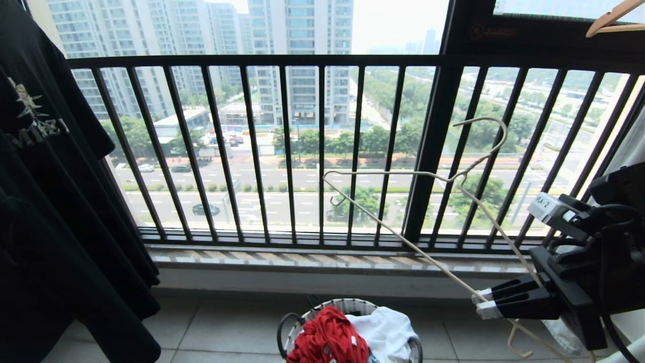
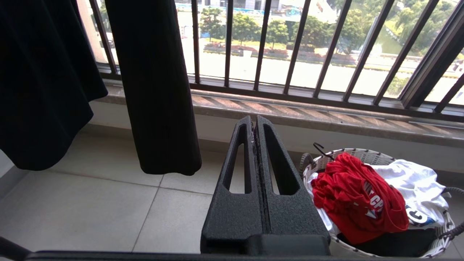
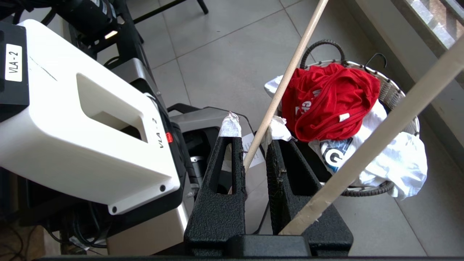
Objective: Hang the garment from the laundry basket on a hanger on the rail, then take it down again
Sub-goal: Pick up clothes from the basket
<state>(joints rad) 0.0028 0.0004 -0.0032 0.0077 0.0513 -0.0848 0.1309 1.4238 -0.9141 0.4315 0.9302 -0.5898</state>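
Note:
The red garment (image 1: 327,338) lies crumpled on top of the laundry basket (image 1: 347,304) on the floor below the window. My right gripper (image 1: 481,302) is at the right, shut on the lower arm of the thin white hanger (image 1: 393,174), which slants up to the left with its hook uppermost. In the right wrist view the hanger's wire (image 3: 290,72) runs between the taped fingertips (image 3: 230,125), above the garment (image 3: 326,101) and basket (image 3: 391,94). My left gripper (image 2: 253,121) is shut and empty, left of the garment (image 2: 359,203) and basket (image 2: 362,154). The rail is out of view.
A black T-shirt (image 1: 50,201) hangs at the left, down to near the floor. The black barred window railing (image 1: 322,60) and its sill stand behind the basket. A white garment (image 1: 385,327) lies under the red one. A wooden hanger (image 1: 612,17) shows at top right.

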